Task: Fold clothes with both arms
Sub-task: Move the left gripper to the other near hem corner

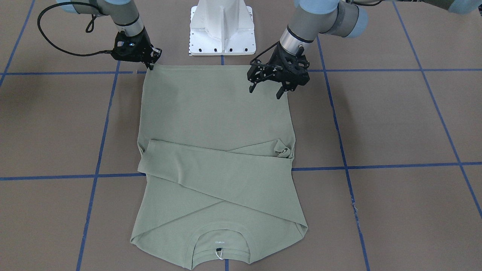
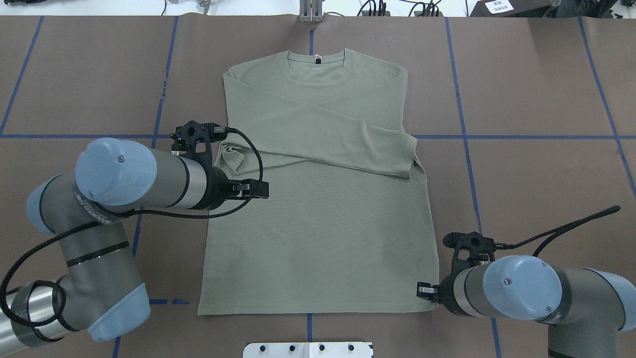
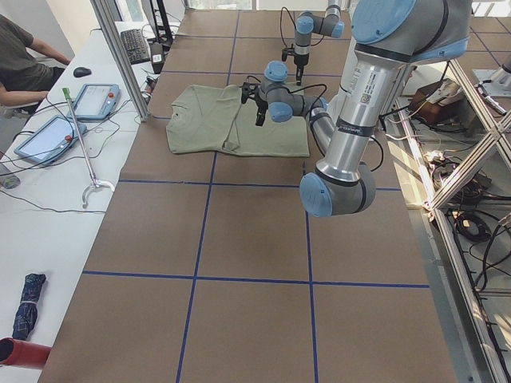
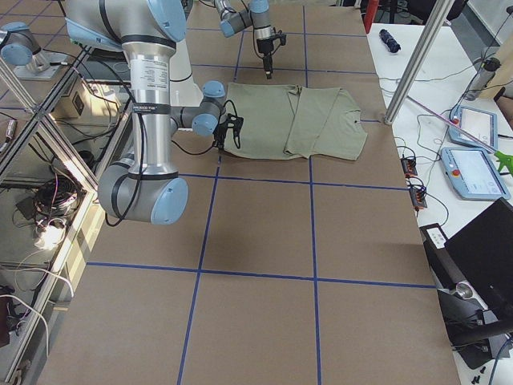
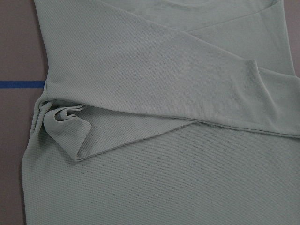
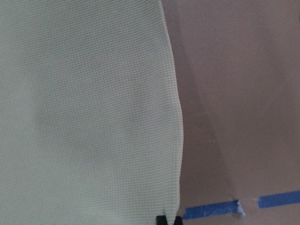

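The sage-green shirt (image 1: 214, 113) lies flat on the brown table, both sleeves folded across its chest and its neck away from the robot. It also shows from overhead (image 2: 318, 223). My left gripper (image 1: 265, 91) is open and empty, with its fingers pointing down just above the shirt's body between the sleeves and the hem on my left side. The left wrist view shows the folded sleeves and a curled cuff (image 5: 65, 119). My right gripper (image 1: 151, 66) is at the hem corner on my right side, with its fingertips (image 6: 161, 219) closed on the shirt's edge.
The white pedestal base (image 1: 222, 30) stands just behind the hem. Blue tape lines (image 1: 395, 165) cross the brown table. A side table with tablets (image 3: 96, 100), a seated person (image 3: 24, 56) and a metal post (image 3: 120, 56) lie beyond the shirt's neck end.
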